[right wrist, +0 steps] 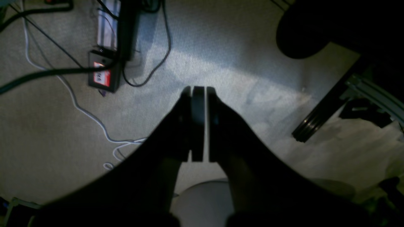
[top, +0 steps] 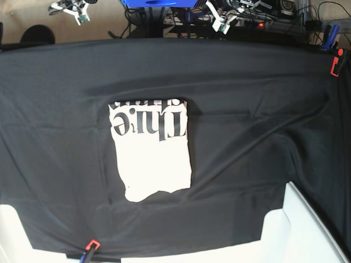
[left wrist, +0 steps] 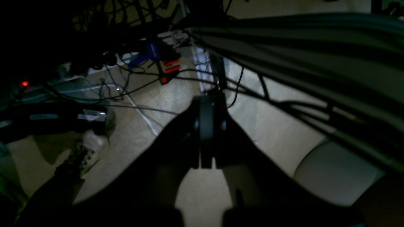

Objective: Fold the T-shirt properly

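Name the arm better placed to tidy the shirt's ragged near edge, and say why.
Left, narrowly. The T-shirt lies left of centre in the base view, but a little nearer the left gripper. Both the right gripper and left gripper are shut, empty and off the black table cloth.

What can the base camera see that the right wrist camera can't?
Only the base view shows the T-shirt, folded into a rectangle with black lettering along its far edge, lying on the black cloth. Only the right wrist view shows the shut right pincer over a carpet with cables. Both share no object I can match.
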### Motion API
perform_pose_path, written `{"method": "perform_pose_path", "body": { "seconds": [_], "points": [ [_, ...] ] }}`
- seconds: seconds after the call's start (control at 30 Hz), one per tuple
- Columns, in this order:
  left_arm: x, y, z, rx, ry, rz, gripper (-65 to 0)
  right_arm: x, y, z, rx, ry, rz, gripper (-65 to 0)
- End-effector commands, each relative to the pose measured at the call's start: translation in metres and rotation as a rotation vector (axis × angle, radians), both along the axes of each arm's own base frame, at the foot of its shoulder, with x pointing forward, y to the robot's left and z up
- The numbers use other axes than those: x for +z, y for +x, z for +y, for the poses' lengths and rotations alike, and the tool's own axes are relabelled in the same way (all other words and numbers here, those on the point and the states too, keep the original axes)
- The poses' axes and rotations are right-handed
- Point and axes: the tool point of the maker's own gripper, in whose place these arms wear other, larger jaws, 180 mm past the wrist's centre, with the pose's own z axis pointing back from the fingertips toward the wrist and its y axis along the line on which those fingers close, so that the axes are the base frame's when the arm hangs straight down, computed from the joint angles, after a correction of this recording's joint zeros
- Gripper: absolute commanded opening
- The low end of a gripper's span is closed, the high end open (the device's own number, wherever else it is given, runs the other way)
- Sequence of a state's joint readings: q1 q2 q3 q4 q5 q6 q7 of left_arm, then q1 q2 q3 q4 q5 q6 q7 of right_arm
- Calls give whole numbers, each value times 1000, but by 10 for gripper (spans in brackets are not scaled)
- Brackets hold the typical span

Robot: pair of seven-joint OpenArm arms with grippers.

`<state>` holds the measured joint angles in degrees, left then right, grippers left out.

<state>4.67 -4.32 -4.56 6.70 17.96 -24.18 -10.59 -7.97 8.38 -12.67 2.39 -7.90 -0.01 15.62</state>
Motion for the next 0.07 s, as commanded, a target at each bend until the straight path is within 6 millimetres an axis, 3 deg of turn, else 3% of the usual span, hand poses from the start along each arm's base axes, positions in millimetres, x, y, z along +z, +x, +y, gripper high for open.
{"method": "perform_pose_path", "body": {
  "seconds": [0.0,0.03],
  "points": [
    [1,-1,2,2,-5,-5,-650,1,-4,-3,2,-6,2,-627],
    [1,0,2,2,-5,-6,-650,1,-7,-3,3,-5,5,-627]
  ]
}}
